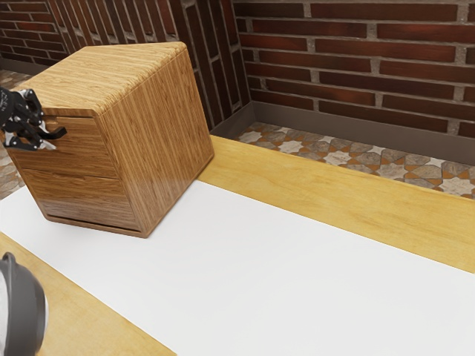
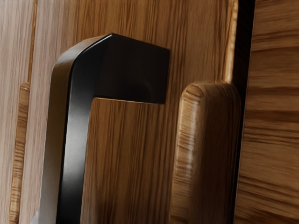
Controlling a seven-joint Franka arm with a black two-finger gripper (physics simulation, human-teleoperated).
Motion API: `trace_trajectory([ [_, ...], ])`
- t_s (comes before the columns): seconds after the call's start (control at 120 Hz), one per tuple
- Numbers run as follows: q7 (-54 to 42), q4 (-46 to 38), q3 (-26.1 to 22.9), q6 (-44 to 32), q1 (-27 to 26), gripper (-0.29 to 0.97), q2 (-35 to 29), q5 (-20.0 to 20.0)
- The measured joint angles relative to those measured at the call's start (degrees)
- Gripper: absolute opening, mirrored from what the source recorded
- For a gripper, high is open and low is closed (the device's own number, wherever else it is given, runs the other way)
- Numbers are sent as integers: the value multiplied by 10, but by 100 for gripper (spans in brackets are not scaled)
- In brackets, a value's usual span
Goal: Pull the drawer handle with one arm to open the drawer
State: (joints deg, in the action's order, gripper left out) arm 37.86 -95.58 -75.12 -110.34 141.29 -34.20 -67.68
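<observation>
Drawer handle [image 2: 70,140]: a black bar standing off the wooden drawer front [image 2: 131,158], just ahead of the hand in the wrist view. In the exterior view the cabinet [image 1: 148,111] sits at 10 o'clock on the table [image 1: 260,282]. The gripper [image 1: 33,132] is at 9 o'clock, against that drawer front.

Jaw state: cannot be told, because the frame edge cuts the hand off.

Risks, as judged:
- A pull begun without a firm hold may slip off the smooth bar.
- An off-axis pull may jam the drawer front in its opening or drag the whole cabinet across the table.

One end of the handle is cut off. Whether the drawer front has left its recess is unclear.
</observation>
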Motion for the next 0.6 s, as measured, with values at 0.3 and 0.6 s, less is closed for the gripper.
trace_trajectory([
  [0.3, -3, -28, 48, 6, -35, -14, -8, 4],
  [0.6, 17, -37, 66, 22, -47, -6, -12, 29],
])
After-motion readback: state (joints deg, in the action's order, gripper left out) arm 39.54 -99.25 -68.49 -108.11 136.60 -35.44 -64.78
